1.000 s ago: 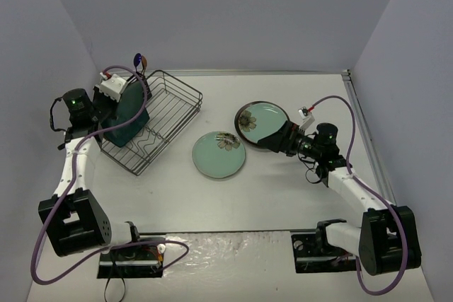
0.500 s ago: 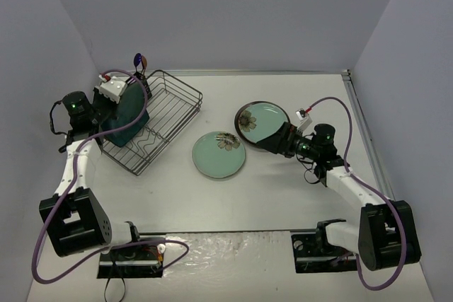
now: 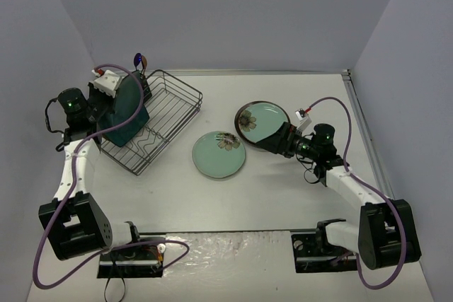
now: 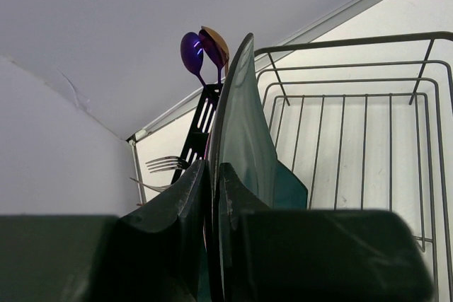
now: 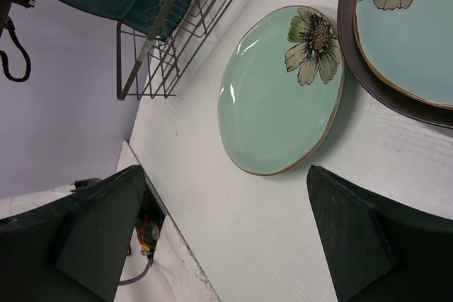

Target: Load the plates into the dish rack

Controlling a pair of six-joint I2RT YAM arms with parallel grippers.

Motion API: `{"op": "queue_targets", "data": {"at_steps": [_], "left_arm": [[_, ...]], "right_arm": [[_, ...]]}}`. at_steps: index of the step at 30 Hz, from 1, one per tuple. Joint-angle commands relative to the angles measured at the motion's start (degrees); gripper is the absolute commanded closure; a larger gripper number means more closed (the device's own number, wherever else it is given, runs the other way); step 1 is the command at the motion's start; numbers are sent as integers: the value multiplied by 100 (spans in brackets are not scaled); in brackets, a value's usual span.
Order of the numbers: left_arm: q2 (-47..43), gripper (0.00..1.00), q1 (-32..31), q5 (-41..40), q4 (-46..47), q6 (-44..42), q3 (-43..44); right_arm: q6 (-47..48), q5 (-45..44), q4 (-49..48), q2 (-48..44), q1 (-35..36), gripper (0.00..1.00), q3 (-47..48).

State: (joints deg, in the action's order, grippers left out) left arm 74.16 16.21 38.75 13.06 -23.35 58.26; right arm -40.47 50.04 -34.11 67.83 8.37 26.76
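My left gripper (image 3: 115,101) is shut on the rim of a dark teal plate (image 3: 129,114) and holds it on edge inside the black wire dish rack (image 3: 170,107). In the left wrist view both fingers (image 4: 177,196) pinch the plate's rim (image 4: 241,125), and a teal corner (image 4: 290,187) shows behind it. A pale green flower plate (image 3: 219,154) lies flat on the table. A second flower plate (image 3: 263,118) lies on a dark-rimmed plate. My right gripper (image 3: 267,141) is open and empty beside that stack, well above the table (image 5: 233,245), with the pale green plate (image 5: 279,97) ahead.
The cutlery basket (image 3: 141,79) at the rack's far left corner holds spoons (image 4: 204,51) and forks (image 4: 164,165). The rack's wire floor (image 4: 354,146) to the right of the held plate holds nothing. Grey walls close the table on three sides.
My left gripper has risen slightly with the teal plate, which now stands more upright in the rack. The right arm has barely moved.
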Motion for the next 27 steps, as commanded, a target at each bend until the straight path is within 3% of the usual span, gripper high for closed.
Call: {"op": "queue_targets", "data": {"at_steps": [1,13,27], "left_arm": [[-484,100,40,375,1152,-96,436],[-462,100,49,943,824,-369,254],[-108,100,155,973,791,-710,-34]], "right_arm": [[10,190,-509,-1,71,5,86],[-5,197,-553,19,103,5,67],[-5,199,-584,19,138,6,44]]}}
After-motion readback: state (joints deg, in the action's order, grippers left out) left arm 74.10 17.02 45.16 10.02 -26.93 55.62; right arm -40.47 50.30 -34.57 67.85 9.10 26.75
